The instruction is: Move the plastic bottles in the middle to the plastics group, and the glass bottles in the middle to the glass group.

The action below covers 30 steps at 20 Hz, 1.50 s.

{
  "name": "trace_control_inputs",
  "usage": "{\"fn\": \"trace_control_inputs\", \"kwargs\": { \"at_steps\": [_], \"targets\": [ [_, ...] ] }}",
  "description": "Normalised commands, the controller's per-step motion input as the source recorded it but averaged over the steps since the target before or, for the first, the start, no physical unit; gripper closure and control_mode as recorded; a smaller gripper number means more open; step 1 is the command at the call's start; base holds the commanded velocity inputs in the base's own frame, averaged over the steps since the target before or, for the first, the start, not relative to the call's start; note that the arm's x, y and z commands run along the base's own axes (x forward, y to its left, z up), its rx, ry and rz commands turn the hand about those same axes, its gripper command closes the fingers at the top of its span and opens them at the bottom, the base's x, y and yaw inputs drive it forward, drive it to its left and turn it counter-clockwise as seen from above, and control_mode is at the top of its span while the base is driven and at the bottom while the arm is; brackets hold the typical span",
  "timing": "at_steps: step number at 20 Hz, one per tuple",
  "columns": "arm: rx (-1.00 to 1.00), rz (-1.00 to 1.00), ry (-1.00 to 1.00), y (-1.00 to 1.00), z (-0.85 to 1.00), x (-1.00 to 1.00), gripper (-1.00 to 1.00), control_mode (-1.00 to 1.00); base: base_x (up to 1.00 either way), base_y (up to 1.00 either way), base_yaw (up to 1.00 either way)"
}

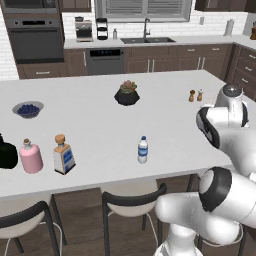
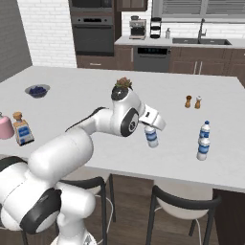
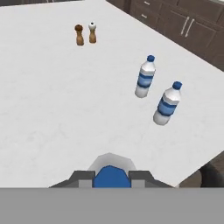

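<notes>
Pincer (image 2: 152,130) clamped on a water bottle (image 2: 151,137), held above mid-table (image 2: 95,86). Far left: black bottle (image 1: 6,153) and pink flask (image 1: 30,156), with the corked bottle (image 1: 63,154) just beside them, so glass looks sorted. Another water bottle (image 1: 143,149) stands alone mid-table, still to go. Right: plastics pair (image 2: 204,139) near the edge. Judged roughly halfway.
</notes>
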Motion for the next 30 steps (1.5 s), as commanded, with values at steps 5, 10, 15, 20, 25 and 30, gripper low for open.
{"fn": "trace_control_inputs", "kwargs": {
  "at_steps": [5,10,15,20,25,30],
  "targets": [
    [0.0,-0.06,0.02,-0.7,-0.24,0.36,1.0,-1.0,0.0,0.0,0.0],
    [0.0,-0.01,0.01,-0.59,-0.22,0.39,1.0,-1.0,0.0,0.0,0.0],
    [0.0,0.0,0.0,-0.39,-0.26,0.3,1.0,-1.0,0.0,0.0,0.0],
    [0.0,0.0,0.0,-0.26,-0.32,0.21,1.0,-1.0,0.0,0.0,0.0],
    [0.0,0.0,0.0,-0.24,-0.23,0.24,1.0,-1.0,0.0,0.0,0.0],
    [0.02,0.0,0.0,-0.15,-0.27,0.15,1.0,-1.0,0.0,0.0,0.0]
  ]
}}
